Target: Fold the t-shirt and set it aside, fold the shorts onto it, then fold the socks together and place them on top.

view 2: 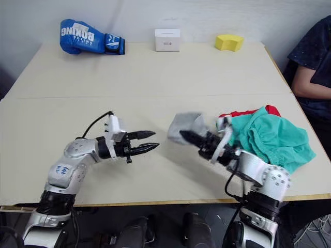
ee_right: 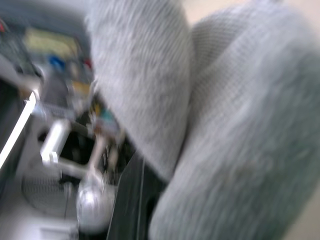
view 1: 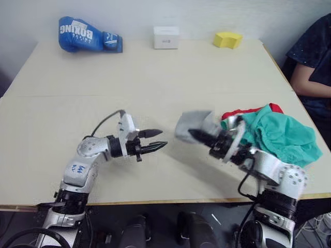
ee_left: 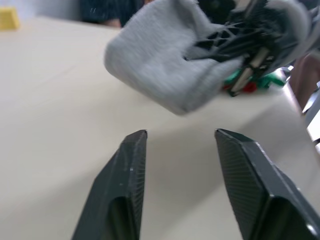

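So the right gripper (view 1: 194,135) is clamped on the socks (view 1: 194,125), holding the grey bundle up off the table (view 1: 155,77) rather than letting it drag. The fabric bunches up and over its fingers, folded on itself, so I'd guess the pairing part is basically done and this is the carry to the pile.

The shorts (view 1: 279,135) sit just behind that gripper, right by its wrist, as a rumpled teal heap. The t-shirt (view 1: 248,111) is underneath them, with just a red edge poking out on the far side. That stacking fits the task order, shirt at the bottom, shorts on it, though the shorts look pretty loosely folded to me.

The left gripper (view 1: 158,140) is opposite, fingers spread apart and holding nothing, tips aimed at the socks with a gap of bare table between. Looks like it's drawing away after its part with the socks.

Next move probably means swinging the socks back over the shorts and letting go.
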